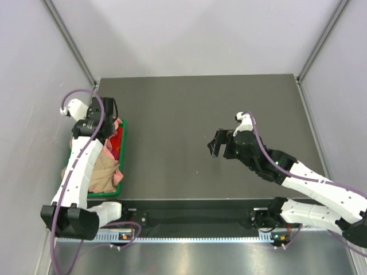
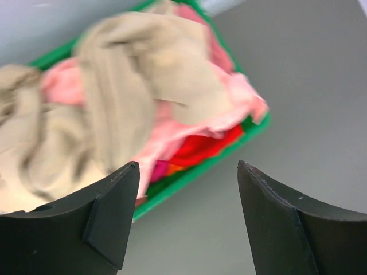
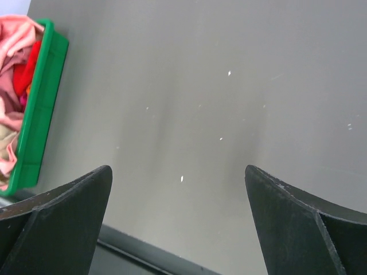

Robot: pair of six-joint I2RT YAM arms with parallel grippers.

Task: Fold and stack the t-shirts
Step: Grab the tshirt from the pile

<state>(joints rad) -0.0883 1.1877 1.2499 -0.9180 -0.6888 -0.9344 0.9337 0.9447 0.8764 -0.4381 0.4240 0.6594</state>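
The t-shirts lie crumpled in a green bin point(image 1: 122, 163) at the table's left edge: a tan one point(image 2: 114, 91) on top, salmon-pink ones point(image 2: 235, 94) beneath, and some red cloth point(image 2: 200, 146). My left gripper point(image 2: 188, 172) hangs open above the bin's right edge, nothing between its fingers. In the top view the left gripper point(image 1: 109, 112) is over the bin's far end. My right gripper point(image 1: 217, 143) stands open above the bare middle of the table, empty; in its wrist view point(image 3: 178, 172) the bin point(image 3: 35, 114) shows at the far left.
The dark grey table point(image 1: 200, 114) stretches between the bin and the right arm. Grey walls close in on the left, back and right. A black rail point(image 1: 195, 215) runs along the near edge between the arm bases.
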